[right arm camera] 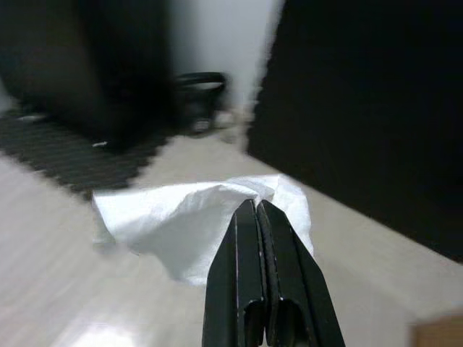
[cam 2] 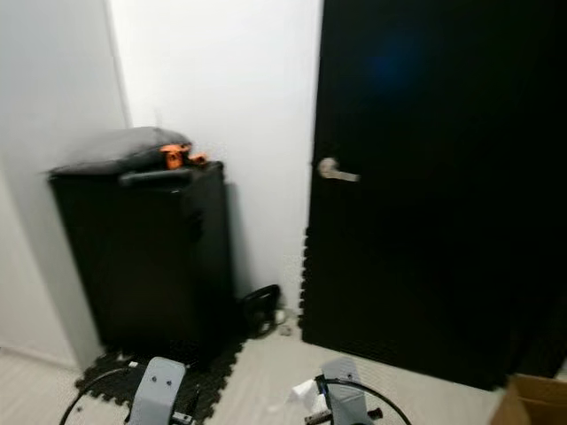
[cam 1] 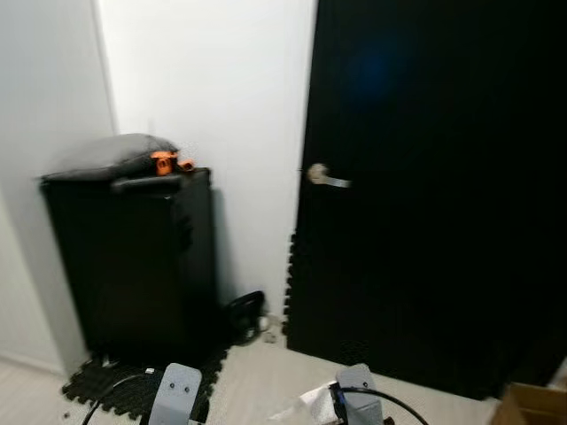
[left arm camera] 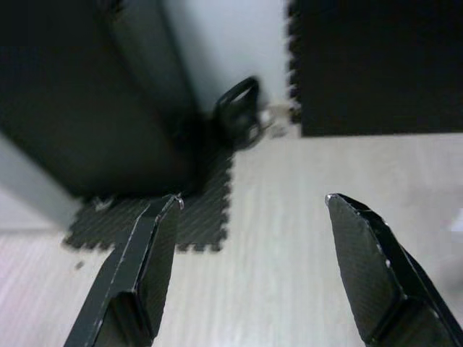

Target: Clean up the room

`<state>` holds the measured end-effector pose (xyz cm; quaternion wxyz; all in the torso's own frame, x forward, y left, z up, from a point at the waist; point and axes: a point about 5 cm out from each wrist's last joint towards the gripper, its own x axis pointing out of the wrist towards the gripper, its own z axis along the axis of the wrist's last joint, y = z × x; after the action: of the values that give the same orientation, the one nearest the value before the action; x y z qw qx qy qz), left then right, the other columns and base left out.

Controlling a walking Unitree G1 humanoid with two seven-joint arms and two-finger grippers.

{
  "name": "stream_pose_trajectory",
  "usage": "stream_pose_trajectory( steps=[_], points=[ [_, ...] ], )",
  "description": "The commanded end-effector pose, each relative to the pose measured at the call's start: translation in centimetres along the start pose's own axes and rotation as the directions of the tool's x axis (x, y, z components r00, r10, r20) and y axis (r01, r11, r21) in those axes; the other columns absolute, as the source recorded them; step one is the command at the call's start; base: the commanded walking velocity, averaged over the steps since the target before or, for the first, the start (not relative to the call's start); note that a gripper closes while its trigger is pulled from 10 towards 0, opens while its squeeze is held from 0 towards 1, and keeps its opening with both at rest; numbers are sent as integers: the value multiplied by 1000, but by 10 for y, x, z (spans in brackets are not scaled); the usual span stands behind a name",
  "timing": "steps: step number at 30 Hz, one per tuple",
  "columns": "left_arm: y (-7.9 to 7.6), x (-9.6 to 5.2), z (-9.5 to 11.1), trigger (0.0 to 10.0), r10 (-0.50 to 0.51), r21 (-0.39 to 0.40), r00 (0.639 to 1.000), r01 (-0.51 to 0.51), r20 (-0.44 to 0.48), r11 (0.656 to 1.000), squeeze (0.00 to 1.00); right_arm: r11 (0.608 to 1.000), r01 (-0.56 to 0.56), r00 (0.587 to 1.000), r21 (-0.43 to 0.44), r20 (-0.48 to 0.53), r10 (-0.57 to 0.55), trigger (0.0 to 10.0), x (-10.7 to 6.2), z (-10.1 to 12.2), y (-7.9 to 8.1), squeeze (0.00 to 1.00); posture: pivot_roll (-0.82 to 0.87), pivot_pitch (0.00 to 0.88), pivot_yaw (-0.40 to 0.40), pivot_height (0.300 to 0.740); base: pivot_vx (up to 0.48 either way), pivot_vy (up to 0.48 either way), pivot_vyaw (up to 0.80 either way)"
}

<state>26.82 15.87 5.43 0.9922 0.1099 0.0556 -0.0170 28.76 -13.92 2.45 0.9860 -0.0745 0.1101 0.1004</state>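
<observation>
My right gripper [right arm camera: 255, 208] is shut on a crumpled white tissue [right arm camera: 181, 220], which hangs from its fingertips above the pale floor. The same tissue [cam 1: 312, 403] shows at the bottom of the left eye view beside my right wrist. In the left wrist view my left gripper [left arm camera: 252, 201] is open, with nothing between its fingers [left arm camera: 148, 249], and it points down at the floor near the black mat.
A black cabinet [cam 1: 133, 257] stands in the left corner with a grey cushion [cam 1: 111, 155] and orange items [cam 1: 164, 162] on top. A black foam mat [left arm camera: 195, 210] lies at its foot. The black door [cam 1: 434, 177] has a silver handle [cam 1: 323, 175]. A cardboard box [cam 1: 532, 405] sits bottom right.
</observation>
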Motion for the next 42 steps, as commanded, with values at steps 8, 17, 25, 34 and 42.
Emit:
stream_pose_trajectory(
  steps=[8, 17, 25, 34, 42],
  points=[
    [1, -3, -7, 10000, 7, -3, 1000, -7, -25, 1000, 0, 1000, 6, 1000, 9, -30, -6, 10000, -2, -6, 2, 0, 66, 52, -28, 740, 0, 0, -800],
    [2, -3, -5, 10000, 8, -9, 1000, -8, -17, 1000, 0, 1000, 15, 999, 7, -34, -14, 10000, -3, -7, 0, 0, 63, 52, -28, 740, 0, 0, -800],
    [2, -3, -6, 10000, 17, 7, 1000, -17, -23, 1000, 0, 1000, 22, 999, 12, -39, -21, 10000, -3, -8, -1, 0, 62, 50, -29, 740, 0, 0, -800],
    [2, -3, -5, 10000, 13, -1, 1000, -13, -12, 1000, 0, 1000, 25, 999, 9, -41, -25, 10000, -3, -8, -2, 0, 63, 48, -28, 740, 0, 0, -800],
    [2, -2, -3, 10000, 11, -18, 1000, -11, -4, 1000, 0, 1000, 26, 999, 10, -41, -26, 10000, -3, -8, -2, 0, 63, 48, -28, 740, 0, 0, -800]
  ],
)
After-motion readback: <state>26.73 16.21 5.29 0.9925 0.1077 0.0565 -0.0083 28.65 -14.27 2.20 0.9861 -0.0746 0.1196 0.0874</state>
